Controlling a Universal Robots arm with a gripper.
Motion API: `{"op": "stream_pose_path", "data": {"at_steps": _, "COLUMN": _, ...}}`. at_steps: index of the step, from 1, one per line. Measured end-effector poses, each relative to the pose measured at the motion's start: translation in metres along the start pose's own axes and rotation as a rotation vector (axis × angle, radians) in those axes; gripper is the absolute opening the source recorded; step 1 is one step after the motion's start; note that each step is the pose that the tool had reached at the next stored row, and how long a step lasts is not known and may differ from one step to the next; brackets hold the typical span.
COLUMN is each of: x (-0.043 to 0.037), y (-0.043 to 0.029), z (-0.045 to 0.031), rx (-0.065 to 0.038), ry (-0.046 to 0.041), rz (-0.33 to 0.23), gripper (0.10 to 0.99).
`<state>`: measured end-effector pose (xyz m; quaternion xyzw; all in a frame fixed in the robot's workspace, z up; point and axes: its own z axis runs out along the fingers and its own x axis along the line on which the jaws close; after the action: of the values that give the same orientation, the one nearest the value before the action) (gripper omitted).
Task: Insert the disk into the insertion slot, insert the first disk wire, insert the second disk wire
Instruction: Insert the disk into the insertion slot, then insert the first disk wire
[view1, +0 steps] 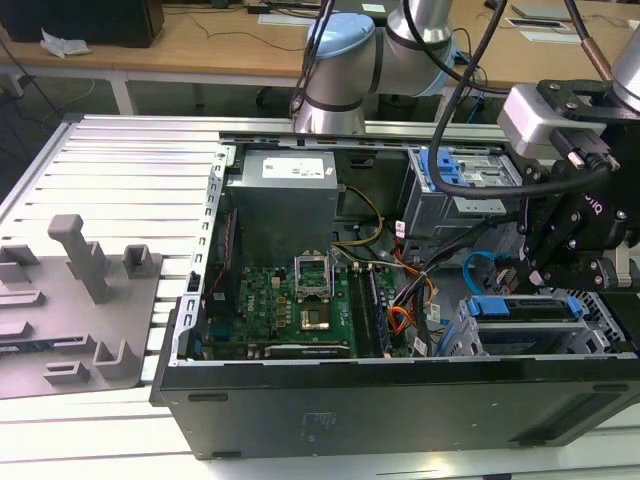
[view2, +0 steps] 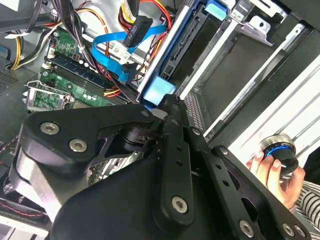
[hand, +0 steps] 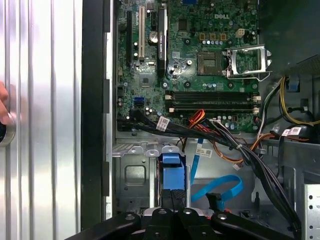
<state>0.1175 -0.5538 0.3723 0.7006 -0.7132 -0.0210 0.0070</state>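
Over the motherboard (view1: 285, 300), in the middle of the case (view1: 400, 400), there was open room from above. Towards the exterior view's right it was crowded. A black wire bundle (view1: 440, 262) crossed from the board to the drive end, with orange wires (view1: 400, 320) just beside it. The light-blue cable (view1: 478, 268) looped up close by.

In the first wrist view the pincer (hand: 172, 196), fingers pressed together, sat right at the blue frame of the disk (hand: 171, 162). The drive cage (view1: 600, 320) hemmed it in with tight walls.

On the far side, the taller bay (view1: 465, 180) and the power supply (view1: 280, 195) blocked the way. On the exterior view's left, the slatted desk (view1: 130, 170) lay open up to a grey fixture (view1: 80, 290). In the second wrist view a hand (view2: 275, 172) gripped a knob (view2: 280, 150) beside the case.
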Motion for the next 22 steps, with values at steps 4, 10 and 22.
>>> {"op": "stream_pose_path", "data": {"at_steps": 4, "x": 0.0, "y": -0.0006, "z": 0.0002, "rx": 0.0, "ry": -0.0002, "rz": 0.0, "gripper": 0.106}}
{"op": "stream_pose_path", "data": {"at_steps": 10, "x": 0.0, "y": -0.0007, "z": 0.0003, "rx": 0.0, "ry": -0.0002, "rz": 0.0, "gripper": 0.106}}
{"op": "stream_pose_path", "data": {"at_steps": 22, "x": -0.0021, "y": -0.0343, "z": -0.0075, "rx": 0.0, "ry": 0.0008, "rz": 0.0, "gripper": 0.106}}
